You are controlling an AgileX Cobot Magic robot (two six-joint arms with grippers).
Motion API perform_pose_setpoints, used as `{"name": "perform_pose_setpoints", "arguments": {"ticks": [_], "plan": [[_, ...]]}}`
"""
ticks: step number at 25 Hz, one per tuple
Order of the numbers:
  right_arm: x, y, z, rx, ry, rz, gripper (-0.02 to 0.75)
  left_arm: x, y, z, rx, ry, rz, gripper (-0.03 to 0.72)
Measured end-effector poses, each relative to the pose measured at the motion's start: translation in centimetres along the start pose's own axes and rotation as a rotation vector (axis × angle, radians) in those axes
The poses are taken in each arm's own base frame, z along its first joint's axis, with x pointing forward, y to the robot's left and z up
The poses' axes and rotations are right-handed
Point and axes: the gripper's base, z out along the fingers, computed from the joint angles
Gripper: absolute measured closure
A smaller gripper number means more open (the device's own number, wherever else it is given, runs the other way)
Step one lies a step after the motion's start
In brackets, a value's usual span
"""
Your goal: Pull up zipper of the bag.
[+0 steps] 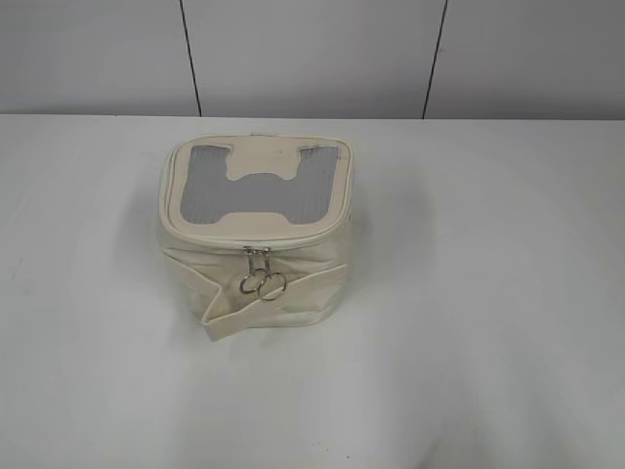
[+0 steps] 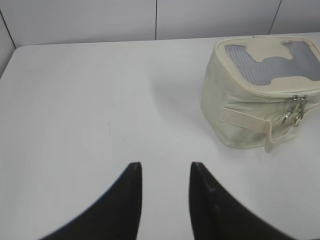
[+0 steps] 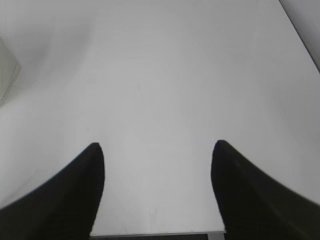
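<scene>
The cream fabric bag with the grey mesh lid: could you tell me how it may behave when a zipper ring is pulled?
The cream fabric bag with the grey mesh lid looks soft-walled and creased, so it would probably buckle rather than resist. Nothing pins it to the white table, so it may slide. The metal zipper rings hang loose and will likely swing.

A lab-like test bench: bare white table (image 1: 508, 293) before plain panelled wall (image 1: 312, 54)
</scene>
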Motion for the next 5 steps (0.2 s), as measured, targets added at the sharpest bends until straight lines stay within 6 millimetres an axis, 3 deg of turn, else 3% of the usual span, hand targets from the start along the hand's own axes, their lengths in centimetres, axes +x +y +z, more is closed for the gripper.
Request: {"name": "perform_pose_setpoints", "arguments": {"ticks": [5], "plan": [[0.00, 0.00, 0.00, 0.000, 0.000, 0.000, 0.213, 0.00, 0.00, 0.00, 0.000, 0.000, 0.000, 0.442]]}}
